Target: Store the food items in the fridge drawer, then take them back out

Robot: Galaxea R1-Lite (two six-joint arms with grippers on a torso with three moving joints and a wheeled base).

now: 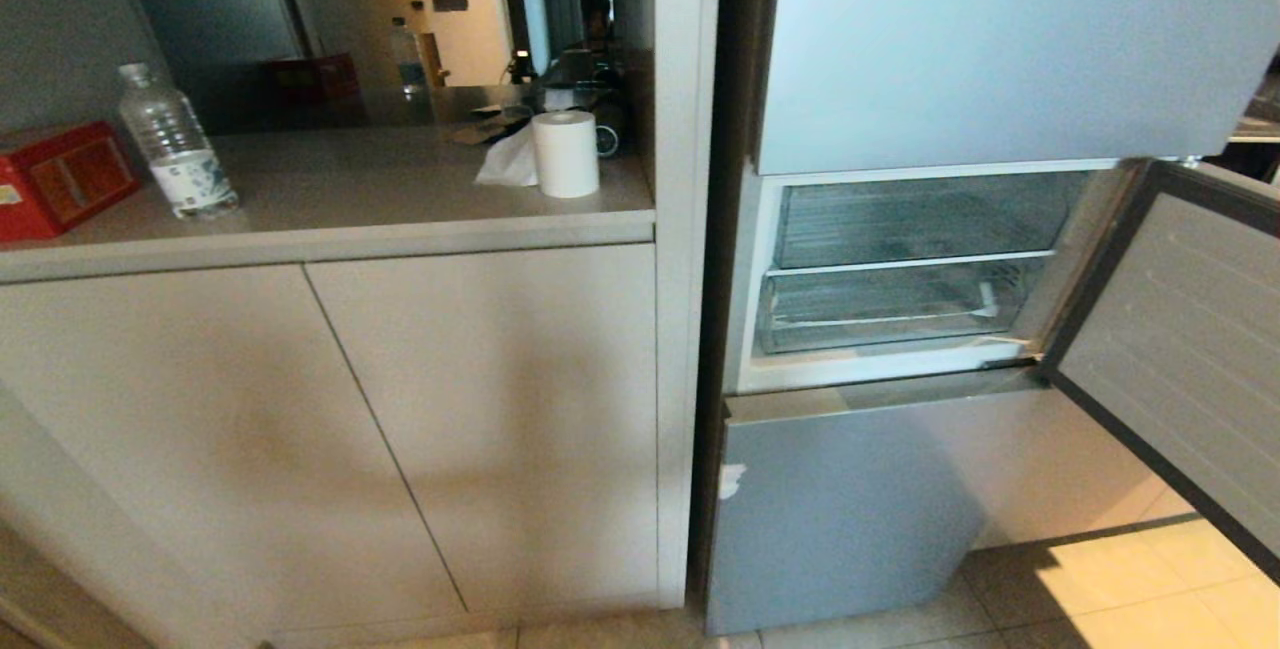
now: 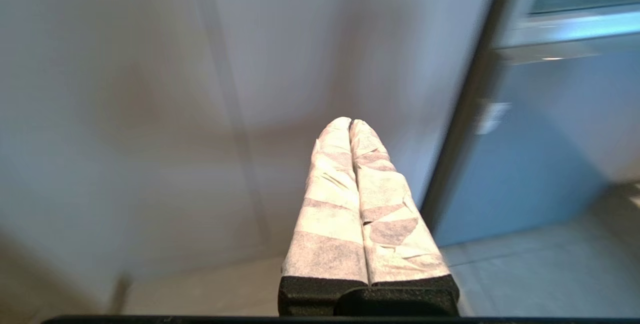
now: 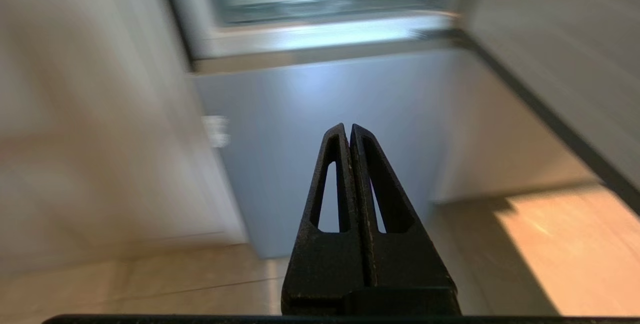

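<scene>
The left gripper has its taped fingers pressed together on nothing, and it points at the cabinet doors, low, with the fridge's edge off to one side. The right gripper is likewise clenched and empty, its black fingers meeting at the tips; it faces the closed lower fridge door, with the lit open compartment above and beyond it and tiled floor below. Neither arm shows in the head view, so both look parked low in front of the robot. The middle fridge door hangs open on the robot's right side, and inside the compartment sit two clear bins, one above the other; the lower one, the drawer, runs wide across the opening, its long axis left to right, its front lip toward the robot. No red food item can be seen anywhere in these views, not in the drawer and not on the counter, which carries a bottle, a red box and a paper roll. The drawer lies up and ahead of both grippers, more squarely in front of the right one, which looks the nearer and likelier arm to reach it, though it would first have to open.
</scene>
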